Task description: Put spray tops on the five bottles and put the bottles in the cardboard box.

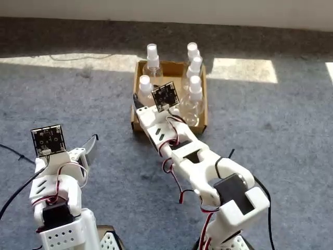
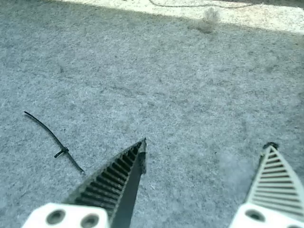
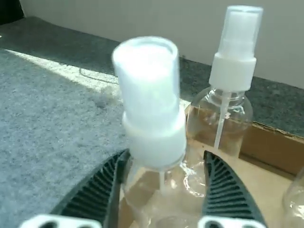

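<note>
The cardboard box (image 1: 204, 104) stands at the table's middle back, with several clear bottles in it, each capped by a white spray top. My right gripper (image 1: 144, 102) reaches into the box's near left corner. It is opening around the bottle (image 1: 144, 86) there, below that bottle's spray top (image 3: 152, 118), with a black finger (image 3: 107, 190) against each side of the glass. Behind it stands a second capped bottle (image 3: 228, 95). My left gripper (image 2: 207, 143) hangs open over bare grey carpet at the near left (image 1: 87, 148), holding nothing.
The table is covered in grey carpet (image 1: 270, 130). A black cable tie (image 2: 57, 142) lies on it close to my left gripper. Sunlit patches run along the back, by the box. The box's brown wall (image 3: 270, 142) rises behind the bottles.
</note>
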`<state>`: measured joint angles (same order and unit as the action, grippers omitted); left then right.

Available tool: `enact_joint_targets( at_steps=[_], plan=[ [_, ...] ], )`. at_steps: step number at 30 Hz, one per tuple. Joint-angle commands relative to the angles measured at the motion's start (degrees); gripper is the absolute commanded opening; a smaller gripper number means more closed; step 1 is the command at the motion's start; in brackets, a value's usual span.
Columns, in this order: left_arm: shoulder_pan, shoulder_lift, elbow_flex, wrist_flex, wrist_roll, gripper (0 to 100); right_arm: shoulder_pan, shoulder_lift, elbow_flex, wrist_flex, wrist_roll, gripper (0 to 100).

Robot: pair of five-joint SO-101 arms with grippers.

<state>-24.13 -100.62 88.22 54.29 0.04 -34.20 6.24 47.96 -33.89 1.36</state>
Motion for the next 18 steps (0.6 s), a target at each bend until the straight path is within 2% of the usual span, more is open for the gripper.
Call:
enact_joint_targets(
  at_steps=[1, 14, 18],
  plan=[
    [0.75, -0.04, -0.22, -0.97, -0.44, 34, 0.48, -0.48, -0.48, -0.92, -0.44, 19.6],
    [0.75, -0.04, -0.22, -1.05, -0.44, 34, 0.57, -0.57, -0.92, -0.92, -0.70, 19.9],
    [0.75, -0.04, -0.22, -1.05, -0.44, 34, 0.66, -0.57, -0.92, -0.92, -5.63, 19.9]
  ],
)
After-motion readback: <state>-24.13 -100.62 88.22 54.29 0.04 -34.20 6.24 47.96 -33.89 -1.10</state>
